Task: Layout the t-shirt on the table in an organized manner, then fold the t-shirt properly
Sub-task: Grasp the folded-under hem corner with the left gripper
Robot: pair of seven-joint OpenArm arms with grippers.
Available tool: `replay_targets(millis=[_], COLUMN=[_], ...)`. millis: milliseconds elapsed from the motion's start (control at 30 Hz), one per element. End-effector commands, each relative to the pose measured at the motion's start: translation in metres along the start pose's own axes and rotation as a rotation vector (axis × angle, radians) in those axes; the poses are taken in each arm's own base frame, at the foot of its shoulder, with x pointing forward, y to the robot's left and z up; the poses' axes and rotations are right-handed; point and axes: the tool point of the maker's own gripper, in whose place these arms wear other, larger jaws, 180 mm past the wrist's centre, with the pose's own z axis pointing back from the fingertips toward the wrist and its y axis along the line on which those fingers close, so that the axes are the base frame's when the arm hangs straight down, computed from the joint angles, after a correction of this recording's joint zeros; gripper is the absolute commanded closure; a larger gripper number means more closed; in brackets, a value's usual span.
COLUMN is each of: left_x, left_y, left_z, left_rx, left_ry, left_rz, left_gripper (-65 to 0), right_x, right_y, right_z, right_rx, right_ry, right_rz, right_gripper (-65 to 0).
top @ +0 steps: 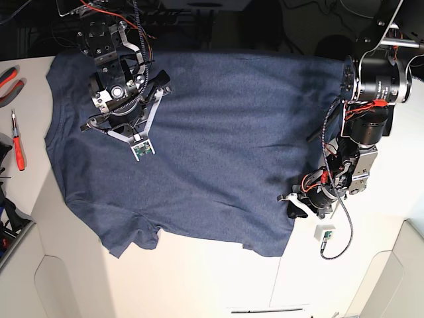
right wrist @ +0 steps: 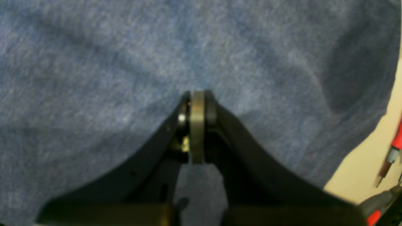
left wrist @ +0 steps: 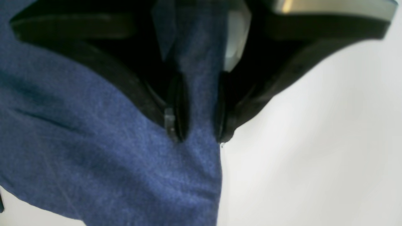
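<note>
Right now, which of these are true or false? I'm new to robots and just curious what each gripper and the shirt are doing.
1. The t-shirt lies spread on the table. True.
2. The t-shirt is bright red. False: it is navy blue.
3. Shirt fabric sits between the fingers of the left gripper. True, at the shirt's edge.
4. The right gripper is wide open. False: it is shut, over the fabric.
5. A red-handled screwdriver lies on the shirt. False: it lies on the table beside it.
</note>
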Motion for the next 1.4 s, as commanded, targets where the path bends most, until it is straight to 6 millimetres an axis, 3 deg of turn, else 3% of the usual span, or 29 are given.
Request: replay_targets(millis=[0,467,533,633,867,1100,1233,1367], left_x=[0.031,0.031,0.033,0.036,0.058,0.081,0.076,0.053], left_y=[0.001,-0.004,-0.004,-0.008,-0.052,-0.069,-0.078,-0.084], left_z=[0.0,0.0,0.0,0.0,0.011,0.018,0.024,0.032], left_rx=[-0.003,-0.03,-0.031,-0.048,-0.293,-0.337,-0.355,-0.367], left_ry=[-0.069,-0.068,-0.081,-0.093,-0.169,-0.168,-0.131,-0.095], left_rz=[-0.005,0.012,0.011,0.008,0.023,-0.014,-0.06,-0.088], left_gripper=[-20.3,-17.4,-12.4,0.0,0.0,0.0,0.0,0.0], right_x=[0.012,0.012,0.012,0.012,0.015,0.016,0.016,0.016], right_y=[-0.005,-0.005,-0.005,-0.005,-0.001,0.0,0.0,0.0], right_z=[0.003,0.003,0.003,0.003,0.004,0.004,0.004,0.004], right_rx=[-0.012,-0.012,-0.012,-0.012,0.011,0.02,0.02,0.02], right_ry=[-0.037,-0.042,-0.042,-0.042,-0.056,-0.059,-0.059,-0.064], right_rz=[-0.006,-0.006,-0.006,-0.006,-0.02,-0.025,-0.025,-0.025], right_gripper=[0.0,0.0,0.0,0.0,0.0,0.0,0.0,0.0])
